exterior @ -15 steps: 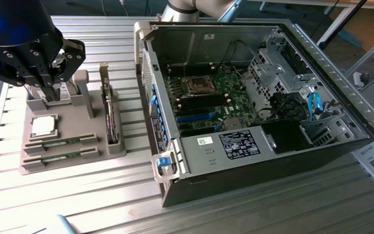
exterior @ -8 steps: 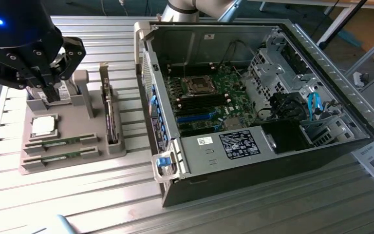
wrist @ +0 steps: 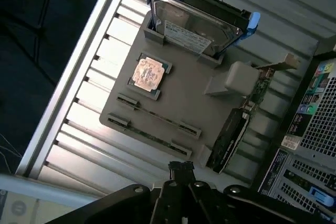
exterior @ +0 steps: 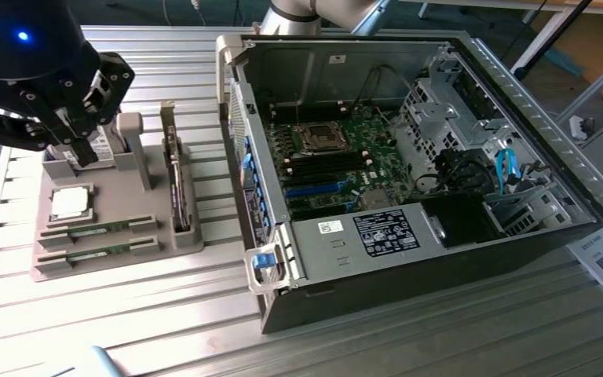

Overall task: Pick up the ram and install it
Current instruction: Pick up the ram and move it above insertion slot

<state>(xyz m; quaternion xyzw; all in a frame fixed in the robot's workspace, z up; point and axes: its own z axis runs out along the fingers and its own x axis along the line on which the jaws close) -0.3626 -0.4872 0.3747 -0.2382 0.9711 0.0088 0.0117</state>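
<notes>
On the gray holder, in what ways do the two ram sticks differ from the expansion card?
The ram sticks sit low in their slots; the expansion card stands much taller. The ram sticks are thin green strips; the expansion card carries a dark body. The ram sticks run crosswise to the expansion card. Both stand on edge in the gray holder.

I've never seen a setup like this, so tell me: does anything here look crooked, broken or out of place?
Nothing stands out. Both ram sticks lie straight in their slots on the gray tray, the processor sits square in its recess, and the card stands upright. The computer case is simply open.
</notes>
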